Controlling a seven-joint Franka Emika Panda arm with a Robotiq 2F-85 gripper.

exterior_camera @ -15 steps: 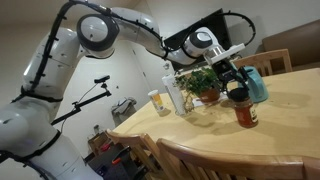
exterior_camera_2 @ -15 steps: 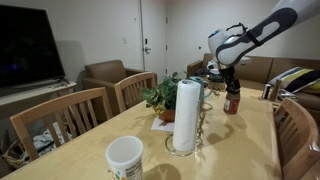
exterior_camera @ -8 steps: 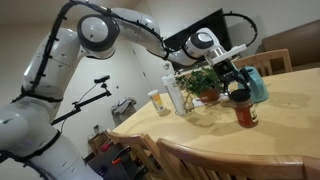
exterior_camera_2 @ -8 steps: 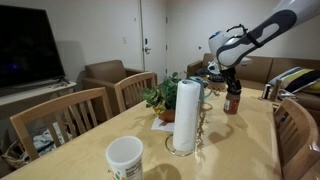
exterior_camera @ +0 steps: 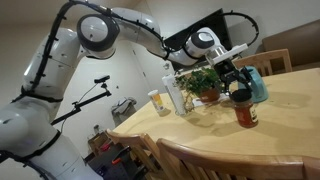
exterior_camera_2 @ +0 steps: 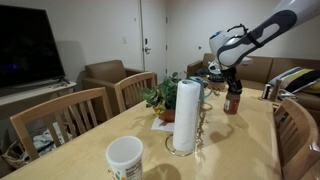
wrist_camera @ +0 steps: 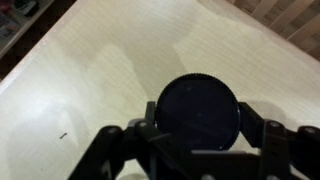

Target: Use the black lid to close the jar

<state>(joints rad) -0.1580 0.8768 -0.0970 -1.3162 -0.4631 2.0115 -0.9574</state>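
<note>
My gripper [wrist_camera: 205, 128] is shut on the black lid [wrist_camera: 198, 105], a flat round disc that fills the space between the two fingers [wrist_camera: 146, 131] in the wrist view. That disc hides the jar below it there. In both exterior views the gripper [exterior_camera: 236, 86] [exterior_camera_2: 231, 80] holds the lid [exterior_camera: 239, 95] level, right at the mouth of the jar [exterior_camera: 246, 114] [exterior_camera_2: 232, 102]. The jar is small clear glass with dark reddish contents and stands upright on the wooden table [exterior_camera: 200, 140]. Whether lid and rim touch I cannot tell.
A teal pitcher [exterior_camera: 257, 84] stands right behind the jar, with a potted plant [exterior_camera: 204, 82] beside it. A paper towel roll [exterior_camera_2: 186, 115] and a white tub [exterior_camera_2: 125, 158] stand nearer one camera. Chairs [exterior_camera_2: 70, 115] ring the table.
</note>
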